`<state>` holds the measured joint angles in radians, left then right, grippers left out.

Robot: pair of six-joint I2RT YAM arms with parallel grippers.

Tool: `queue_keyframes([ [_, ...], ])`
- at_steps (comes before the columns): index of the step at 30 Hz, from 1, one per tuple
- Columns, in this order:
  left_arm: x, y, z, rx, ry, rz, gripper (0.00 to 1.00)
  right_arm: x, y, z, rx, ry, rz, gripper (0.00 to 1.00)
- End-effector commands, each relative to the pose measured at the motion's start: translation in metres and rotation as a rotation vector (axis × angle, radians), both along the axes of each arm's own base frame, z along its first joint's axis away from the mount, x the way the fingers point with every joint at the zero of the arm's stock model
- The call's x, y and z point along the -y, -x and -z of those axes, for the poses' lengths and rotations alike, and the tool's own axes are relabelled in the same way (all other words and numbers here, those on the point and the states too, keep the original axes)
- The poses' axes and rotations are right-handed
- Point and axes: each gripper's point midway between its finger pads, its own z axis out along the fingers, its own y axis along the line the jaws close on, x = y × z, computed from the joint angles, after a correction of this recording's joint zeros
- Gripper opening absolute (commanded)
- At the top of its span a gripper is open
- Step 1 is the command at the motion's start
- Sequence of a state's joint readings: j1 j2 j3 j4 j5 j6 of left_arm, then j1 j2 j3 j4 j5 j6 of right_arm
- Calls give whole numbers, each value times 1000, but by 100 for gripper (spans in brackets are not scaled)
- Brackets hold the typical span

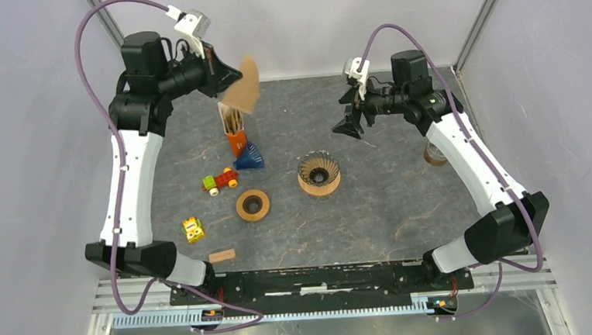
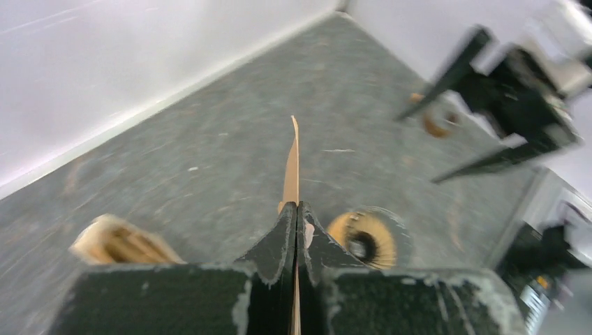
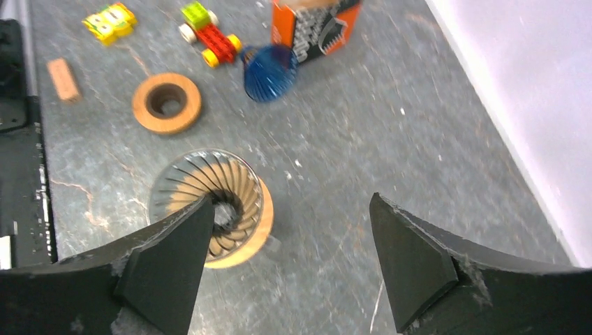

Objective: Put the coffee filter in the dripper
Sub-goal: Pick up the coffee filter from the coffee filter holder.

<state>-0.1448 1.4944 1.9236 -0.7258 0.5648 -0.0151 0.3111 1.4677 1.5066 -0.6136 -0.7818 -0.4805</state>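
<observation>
My left gripper (image 1: 231,75) is shut on a brown paper coffee filter (image 1: 247,85) and holds it high above the table at the back left, over an orange filter box (image 1: 234,128). In the left wrist view the filter (image 2: 292,164) shows edge-on between the closed fingers. The glass dripper (image 1: 319,174) with a wooden ring base stands empty mid-table; it also shows in the left wrist view (image 2: 366,239) and the right wrist view (image 3: 213,204). My right gripper (image 1: 350,125) is open and empty, hovering above and behind the dripper.
A blue dripper (image 1: 250,157) lies beside the orange box. A wooden ring (image 1: 252,205), a toy car (image 1: 221,180), a yellow toy (image 1: 193,230) and a wooden block (image 1: 221,256) lie at front left. A brown cup (image 1: 434,156) stands at the right.
</observation>
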Motion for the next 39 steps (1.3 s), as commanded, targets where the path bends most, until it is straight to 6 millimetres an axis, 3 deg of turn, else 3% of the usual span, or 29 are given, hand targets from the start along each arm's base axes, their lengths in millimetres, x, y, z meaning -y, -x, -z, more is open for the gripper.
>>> queue_keyframes([
  [1, 51, 79, -4, 0, 68, 420, 2, -23, 30, -56, 141, -131, -163, 91],
  [4, 75, 115, 4, 31, 79, 568, 2, -38, 64, -61, 150, -215, -303, 96],
  [8, 98, 143, 10, 80, 113, 682, 2, -52, 109, -53, 164, -265, -448, 98],
  [12, 112, 151, 14, 8, 191, 740, 2, -58, 134, -41, 125, -289, -534, 97],
  [16, 122, 154, 21, -26, 230, 772, 2, -66, 145, -32, 51, -339, -570, 90],
  [21, 128, 154, 34, -42, 222, 786, 2, -75, 147, -41, -59, -438, -580, 69],
  [22, 129, 155, 36, -42, 220, 790, 2, -70, 164, -38, -101, -435, -684, 62],
  [23, 129, 155, 38, -39, 216, 791, 2, -76, 148, -42, -101, -471, -584, 54],
  [27, 128, 151, 46, -30, 196, 779, 2, -76, 150, -50, -131, -531, -561, 16],
  [29, 128, 148, 49, -22, 183, 767, 2, -77, 145, -51, -140, -542, -515, 8],
  [30, 127, 144, 51, -17, 175, 756, 7, -77, 141, -51, -139, -547, -487, 3],
  [31, 126, 141, 52, -14, 170, 746, 20, -78, 137, -51, -144, -546, -456, 0],
  [34, 126, 139, 55, -26, 180, 752, 54, -78, 125, -48, -153, -521, -383, 0],
  [36, 128, 142, 56, -34, 203, 771, 71, -78, 120, -47, -156, -513, -349, 0],
  [39, 128, 145, 54, -53, 236, 783, 83, -77, 114, -44, -149, -494, -312, 0],
])
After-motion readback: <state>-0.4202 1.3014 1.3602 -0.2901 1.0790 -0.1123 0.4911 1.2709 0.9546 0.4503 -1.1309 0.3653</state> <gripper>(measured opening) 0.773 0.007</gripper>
